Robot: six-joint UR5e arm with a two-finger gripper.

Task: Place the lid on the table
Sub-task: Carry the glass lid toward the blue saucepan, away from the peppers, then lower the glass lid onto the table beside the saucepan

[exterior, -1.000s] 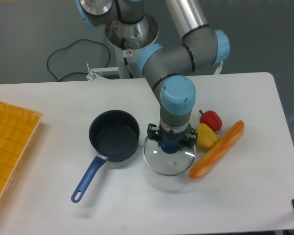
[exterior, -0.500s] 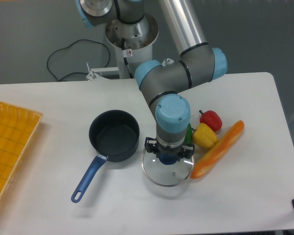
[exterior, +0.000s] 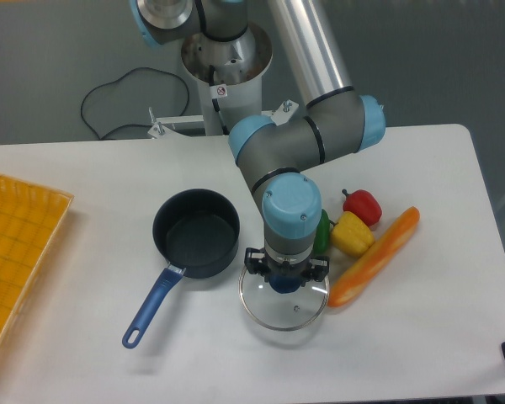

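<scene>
The round clear glass lid [exterior: 284, 307] with a thin metal rim lies low over the white table [exterior: 421, 337], right of the pot and in front of it. My gripper [exterior: 285, 282] points straight down and is shut on the lid's dark blue knob [exterior: 284, 284]. Whether the lid rests on the table or hangs just above it, I cannot tell. The arm's wrist hides the far part of the lid.
A dark blue saucepan [exterior: 196, 233] with a blue handle [exterior: 151, 306] stands left of the lid. A yellow pepper [exterior: 352, 234], a red pepper [exterior: 363, 204] and an orange baguette-like piece [exterior: 374, 255] lie to the right. A yellow-orange tray [exterior: 17, 252] is at the left edge.
My gripper has moved with the lid toward the front and slightly left, away from the peppers. The saucepan and the food have not moved.
</scene>
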